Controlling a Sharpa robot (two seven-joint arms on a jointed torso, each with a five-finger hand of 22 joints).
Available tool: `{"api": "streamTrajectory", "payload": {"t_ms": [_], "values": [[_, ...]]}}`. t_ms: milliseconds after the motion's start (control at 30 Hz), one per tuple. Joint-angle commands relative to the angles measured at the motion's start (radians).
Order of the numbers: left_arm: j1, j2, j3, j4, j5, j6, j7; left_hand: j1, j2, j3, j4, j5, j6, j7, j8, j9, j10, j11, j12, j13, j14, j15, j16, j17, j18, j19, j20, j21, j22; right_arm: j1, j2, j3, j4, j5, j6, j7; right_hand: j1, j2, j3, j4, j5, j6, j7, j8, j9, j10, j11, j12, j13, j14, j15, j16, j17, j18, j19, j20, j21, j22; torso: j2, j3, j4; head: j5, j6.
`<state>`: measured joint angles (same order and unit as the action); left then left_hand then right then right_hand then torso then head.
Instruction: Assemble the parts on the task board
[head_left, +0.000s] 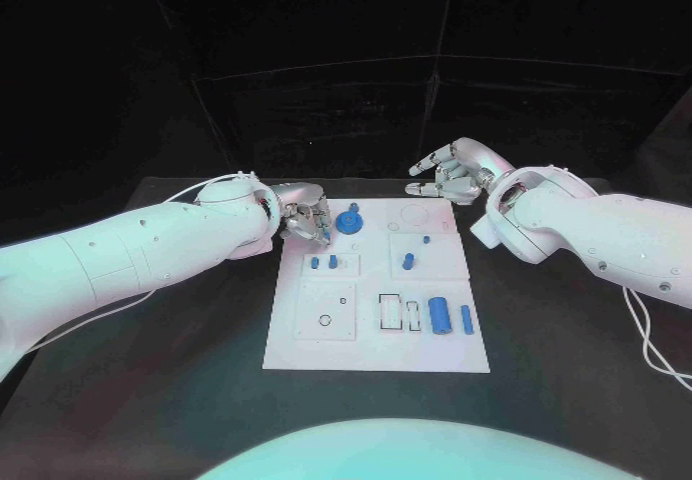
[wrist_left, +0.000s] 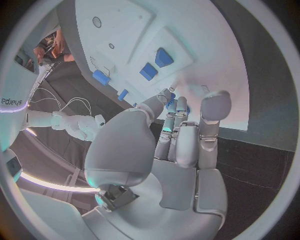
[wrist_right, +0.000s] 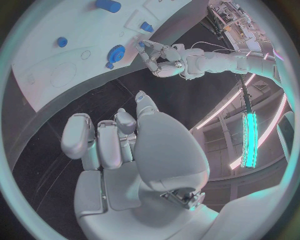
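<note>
Left robot hand (head_left: 306, 221) at task board (head_left: 378, 352) far-left edge, fingers curled beside blue gear part (head_left: 351, 222), grasp unclear. Right robot hand (head_left: 459, 170) beyond board, loosely curled, empty.

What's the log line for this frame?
left hand: fingertips at blue gear on board | right hand: curled, empty, off board

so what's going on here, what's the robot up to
The robot is assembling small blue parts on a white task board. Its left hand is at the board's far left corner, fingers close to a blue gear; whether it grips anything is unclear. The right hand hovers empty beyond the board's far edge.
</note>
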<state>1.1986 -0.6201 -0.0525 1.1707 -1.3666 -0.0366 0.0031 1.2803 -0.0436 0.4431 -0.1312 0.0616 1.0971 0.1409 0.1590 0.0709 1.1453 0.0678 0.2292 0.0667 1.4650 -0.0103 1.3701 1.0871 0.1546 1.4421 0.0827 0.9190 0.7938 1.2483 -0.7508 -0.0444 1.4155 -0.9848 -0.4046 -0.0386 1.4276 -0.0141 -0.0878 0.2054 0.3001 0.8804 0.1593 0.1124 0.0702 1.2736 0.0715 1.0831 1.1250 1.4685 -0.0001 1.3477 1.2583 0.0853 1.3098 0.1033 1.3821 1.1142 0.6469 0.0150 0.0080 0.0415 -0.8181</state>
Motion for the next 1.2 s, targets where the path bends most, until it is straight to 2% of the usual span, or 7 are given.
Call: {"api": "streamTrajectory", "payload": {"t_ms": [33,233,533,1200], "values": [[-0.001,0.006,-0.001,-0.008,0.005,0.016,0.001,-0.007,-0.005,0.007,-0.002,0.0,-0.001,-0.007,-0.002,0.001,0.005,0.0,-0.006,-0.002,0.022,-0.008,0.003,-0.001,-0.014,0.0,-0.004,0.003,0.0,0.002,0.0,0.001,0.002,-0.003,0.0,0.008,0.0,0.009,-0.005,-0.001,0.005,0.006,0.001,0.007,-0.001,-0.004,-0.001,0.0,0.0,0.035,-0.007,-0.004,0.001,0.008,-0.002,-0.001,-0.006,-0.001,0.001,0.0005,-0.0006,0.0,-0.001],[-0.003,0.012,-0.005,-0.014,0.005,0.025,0.0,-0.007,-0.005,0.007,-0.002,0.0,-0.001,-0.007,-0.003,0.001,0.005,0.0,-0.006,-0.002,0.022,-0.008,0.003,-0.001,-0.014,-0.001,-0.004,0.003,0.0,0.002,0.001,0.001,0.002,-0.003,0.0,0.008,0.0,0.009,-0.005,-0.001,0.005,0.006,0.001,0.007,-0.001,-0.004,-0.001,0.0,0.0,0.035,-0.007,-0.004,0.001,0.008,-0.002,-0.001,-0.006,-0.001,0.0,0.0002,0.0007,-0.002,-0.003],[-0.004,0.015,-0.019,-0.016,0.005,0.039,-0.002,-0.007,-0.005,0.007,-0.002,0.0,-0.001,-0.007,-0.003,0.001,0.005,0.0,-0.006,-0.002,0.022,-0.008,0.003,-0.001,-0.014,-0.001,-0.004,0.003,0.0,0.002,0.001,0.001,0.001,-0.003,0.001,0.008,0.0,0.009,-0.005,-0.001,0.005,0.006,0.001,0.007,-0.001,-0.004,-0.001,0.0,0.0,0.035,-0.007,-0.004,0.001,0.008,-0.002,-0.001,-0.006,-0.001,0.0,0.0002,0.0006,-0.001,-0.005],[-0.004,0.026,-0.021,-0.03,0.005,0.055,-0.023,-0.011,-0.011,0.008,-0.004,-0.002,-0.005,-0.005,-0.009,-0.001,0.003,0.002,-0.015,-0.002,0.021,-0.007,0.003,-0.005,-0.015,-0.002,-0.004,0.005,0.003,0.002,0.003,0.001,0.0,-0.003,-0.002,0.011,0.0,0.009,-0.005,-0.001,0.005,0.006,0.001,0.007,-0.001,-0.004,-0.001,0.0,0.0,0.035,-0.007,-0.004,0.001,0.008,-0.002,-0.001,-0.006,-0.001,0.0,0.0008,0.0007,-0.003,-0.006]]}}
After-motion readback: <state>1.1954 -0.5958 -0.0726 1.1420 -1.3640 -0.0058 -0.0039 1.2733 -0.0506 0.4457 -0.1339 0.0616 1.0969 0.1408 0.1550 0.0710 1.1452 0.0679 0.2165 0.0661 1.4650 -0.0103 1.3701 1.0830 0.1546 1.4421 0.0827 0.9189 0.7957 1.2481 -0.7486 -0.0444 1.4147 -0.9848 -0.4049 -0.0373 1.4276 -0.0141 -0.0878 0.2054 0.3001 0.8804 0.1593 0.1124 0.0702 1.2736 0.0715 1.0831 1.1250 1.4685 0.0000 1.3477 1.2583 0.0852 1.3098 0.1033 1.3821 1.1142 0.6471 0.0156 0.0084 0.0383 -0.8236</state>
